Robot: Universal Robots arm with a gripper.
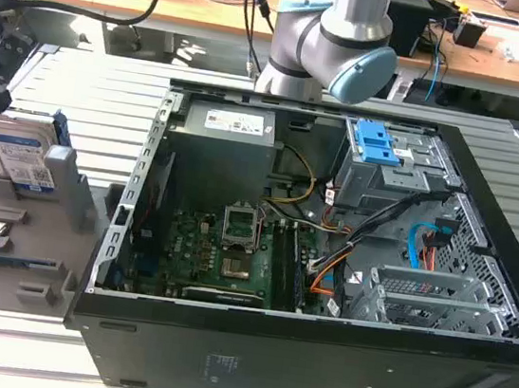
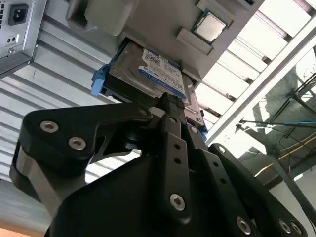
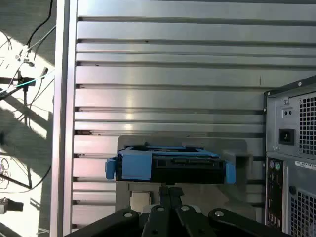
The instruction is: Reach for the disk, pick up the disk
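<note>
Seemingly mid-reach, the gripper [image 2: 167,101] hovers just by the disk [image 2: 148,74] (upright in its grey holder [image 1: 68,183]); it is shut, and grasping likely needs centring

Disk [image 1: 18,155] stands on edge in the grey holder [image 1: 61,189], upper part sticking out free; tool [image 3: 168,187] sits right at that exposed edge. Holder's upright wall is just beside the disk on the exterior view's right, so it's tight that side. Open PC case [image 1: 266,362] stands near the holder, w/ only a narrow strip of slatted desk [image 3: 168,64] btwn them, so poor passage there. In the first wrist view bare desk runs wide beyond the disk, plenty of room. Small chip [image 2: 210,27] lies in a holder pocket near the disk. Robot arm base [image 1: 332,41] is well apart, on the far side of the PC case.
</note>
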